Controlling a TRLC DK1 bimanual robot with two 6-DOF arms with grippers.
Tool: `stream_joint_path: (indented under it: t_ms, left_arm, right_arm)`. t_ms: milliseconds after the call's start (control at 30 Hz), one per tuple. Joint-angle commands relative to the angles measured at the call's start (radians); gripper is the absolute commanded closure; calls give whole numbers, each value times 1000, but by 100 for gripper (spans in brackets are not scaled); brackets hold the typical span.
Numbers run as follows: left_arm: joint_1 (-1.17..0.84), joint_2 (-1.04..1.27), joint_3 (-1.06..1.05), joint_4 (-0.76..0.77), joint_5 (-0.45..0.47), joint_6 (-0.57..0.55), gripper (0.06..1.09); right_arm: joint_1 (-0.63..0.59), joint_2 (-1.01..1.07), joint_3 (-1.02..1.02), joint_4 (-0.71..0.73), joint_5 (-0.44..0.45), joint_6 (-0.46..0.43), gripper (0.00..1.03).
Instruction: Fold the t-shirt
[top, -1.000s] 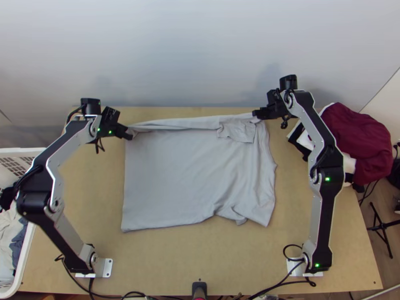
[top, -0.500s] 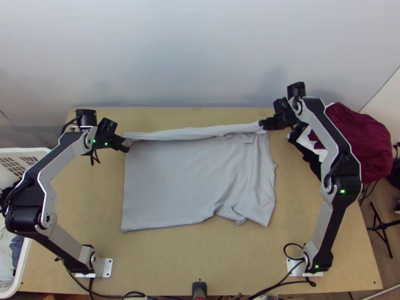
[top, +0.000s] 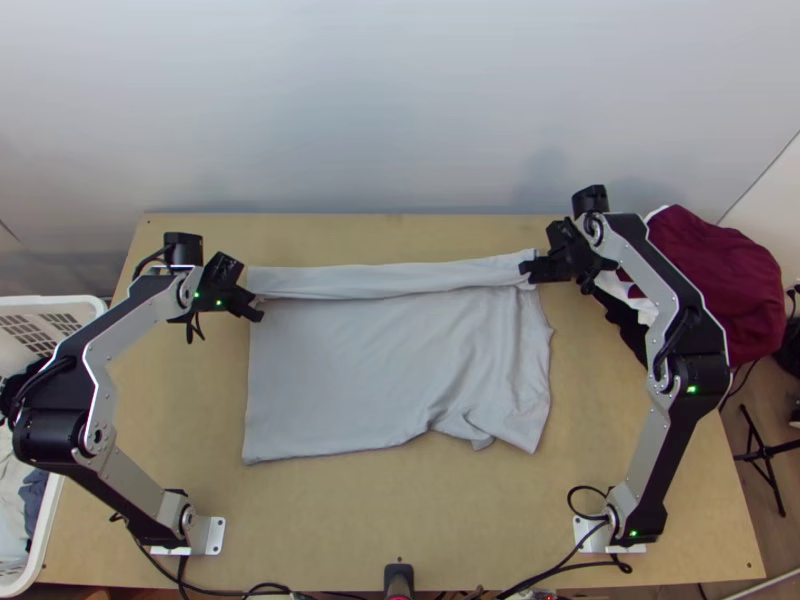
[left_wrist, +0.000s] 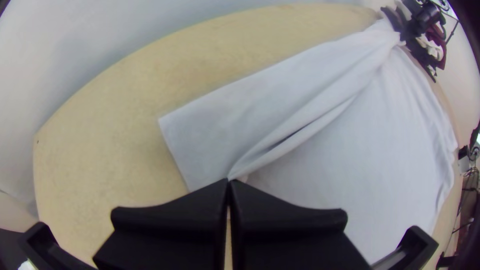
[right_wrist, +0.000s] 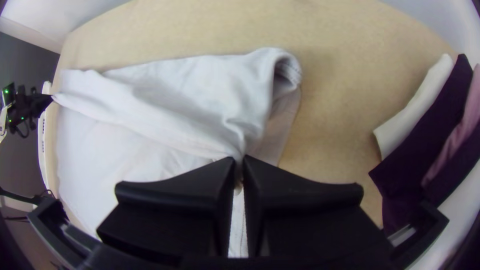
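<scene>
Across the counter (top: 400, 530), the t-shirt (top: 350, 380) lies mostly nearward of your left jaws and right jaws, each clenched on one end of its folded strip (top: 390, 281); you'll likely lower that long edge nearward, evenly.

no text, label, brand, number or sign can be read in the 3 views, on the table (top: 400, 520) or around it.
</scene>
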Motion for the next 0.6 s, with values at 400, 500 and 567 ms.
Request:
stream_joint_path:
  t_ms: [400, 500, 567]
  left_arm:
    - [-7, -26, -22, -42, -2, -31, 96]
    - [-10, -34, -26, -49, -2, -31, 94]
    - [-9, -46, -28, -53, -2, -31, 94]
  right_arm:
    - [-7, 60, -7, 3, 11, 4, 88]
    - [-6, 62, -11, 3, 16, 5, 86]
    - [-9, 59, -11, 3, 24, 5, 86]
